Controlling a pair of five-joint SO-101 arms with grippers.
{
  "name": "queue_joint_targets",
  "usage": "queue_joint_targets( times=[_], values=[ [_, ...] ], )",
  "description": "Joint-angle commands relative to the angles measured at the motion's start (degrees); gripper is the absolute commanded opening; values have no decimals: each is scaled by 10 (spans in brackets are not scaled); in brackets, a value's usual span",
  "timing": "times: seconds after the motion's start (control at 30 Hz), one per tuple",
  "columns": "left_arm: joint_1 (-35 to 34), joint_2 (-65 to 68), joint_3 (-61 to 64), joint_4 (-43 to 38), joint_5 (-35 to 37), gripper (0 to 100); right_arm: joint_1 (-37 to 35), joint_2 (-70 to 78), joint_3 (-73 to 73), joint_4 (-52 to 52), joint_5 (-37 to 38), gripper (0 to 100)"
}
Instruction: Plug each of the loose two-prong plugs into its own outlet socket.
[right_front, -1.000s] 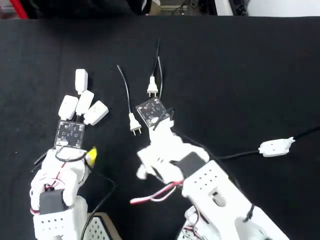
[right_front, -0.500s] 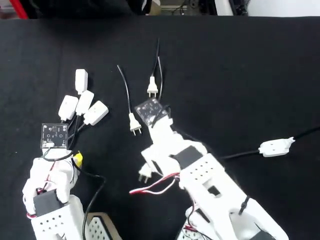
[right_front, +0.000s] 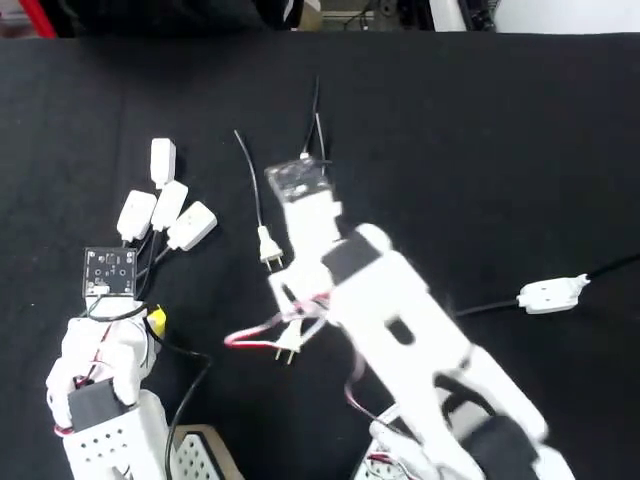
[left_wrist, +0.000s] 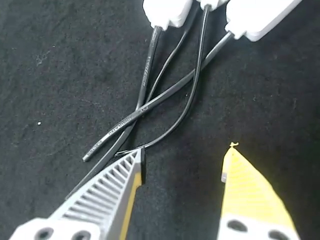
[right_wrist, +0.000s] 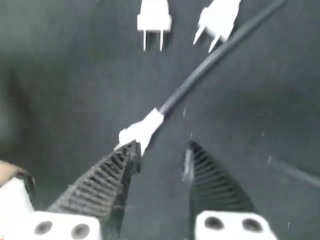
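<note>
Three loose white two-prong plugs lie mid-table in the high view: one beside my right arm, one by the arm's red wires, and a far one mostly under the right wrist. My right gripper is open above the cloth. A white plug on a black cable lies at one fingertip, and two more plugs lie farther off. Several white outlet sockets cluster at the left. My left gripper is open, short of their crossing black cables and three sockets.
Another white socket on a black cable lies at the right. The left arm sits near the front edge, with a perforated white block beside it. A black cloth covers the table, bare at the back right.
My right arm has tilted over the far plug, and a plug now lies by its red wires. The left arm drew back from the sockets, then stayed still.
</note>
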Motion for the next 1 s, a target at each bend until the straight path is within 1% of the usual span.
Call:
queue_joint_targets(
  times=[0.0,0.03,0.13,0.23,0.53,0.7,0.77,0.9,0.97],
  values=[
    [-7,-2,-2,2,-25,256,-47,101,-64,18,-23,90],
    [-7,-2,-1,2,-29,256,-64,120,-73,18,-25,94],
    [-7,-2,-1,2,-30,256,-97,177,-100,18,-68,96],
    [-7,-2,-1,2,-30,256,-94,230,-116,18,-79,96],
    [-5,-2,2,1,-30,256,-91,372,-157,18,-80,96],
    [-7,-3,14,-23,-30,256,-72,419,-160,-9,-90,99],
    [-7,-3,14,-23,-30,256,-62,429,-158,-6,-91,130],
    [-7,-3,14,-24,-30,256,-47,439,-145,5,-88,247],
    [-7,-3,14,-24,-30,256,-47,436,-130,4,-86,250]
  ],
)
